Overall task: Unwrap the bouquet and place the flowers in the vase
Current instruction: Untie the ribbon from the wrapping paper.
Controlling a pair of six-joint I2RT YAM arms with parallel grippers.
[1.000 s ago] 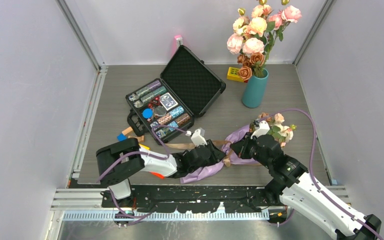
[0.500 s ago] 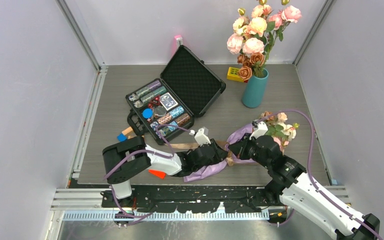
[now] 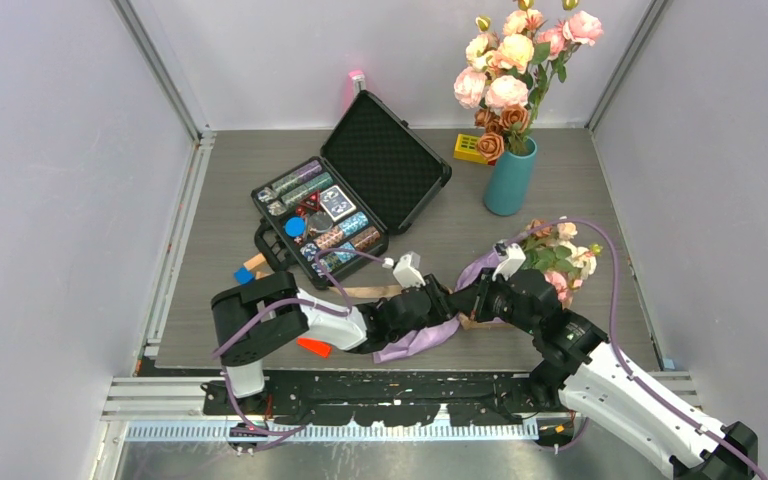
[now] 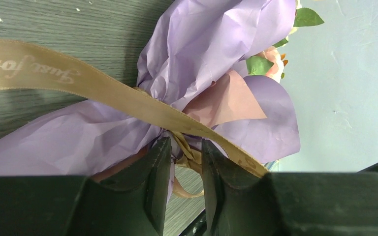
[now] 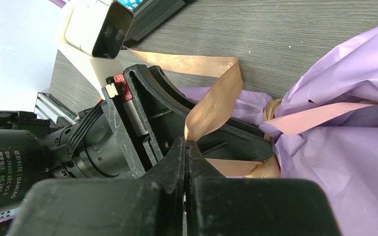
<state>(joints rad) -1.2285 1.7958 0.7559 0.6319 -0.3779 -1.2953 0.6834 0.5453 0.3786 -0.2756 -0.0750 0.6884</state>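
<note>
The bouquet (image 3: 415,342) lies near the table's front edge, lilac paper (image 4: 206,44) lined with pink. Its flowers (image 3: 560,258) point to the right, below the teal vase (image 3: 510,178). My left gripper (image 4: 184,145) meets it at the tied neck. Its jaws stand narrowly apart, with the tan ribbon knot and a sliver of paper filling the gap. My right gripper (image 5: 187,142) faces it from the right, shut on a loop of the tan ribbon (image 5: 216,93). Another ribbon tail (image 4: 78,78) runs off across the table to the left.
The vase holds a bigger bunch of large pink roses (image 3: 515,70). An open black case (image 3: 385,165) of small items stands at the back centre. A yellow block (image 3: 468,148) sits left of the vase. A blue block (image 3: 243,274) and an orange piece (image 3: 312,347) lie near the left arm.
Both grippers and the bouquet have stayed almost in place. The flower end still sits near the vase. The left arm has moved only a little to the right.
</note>
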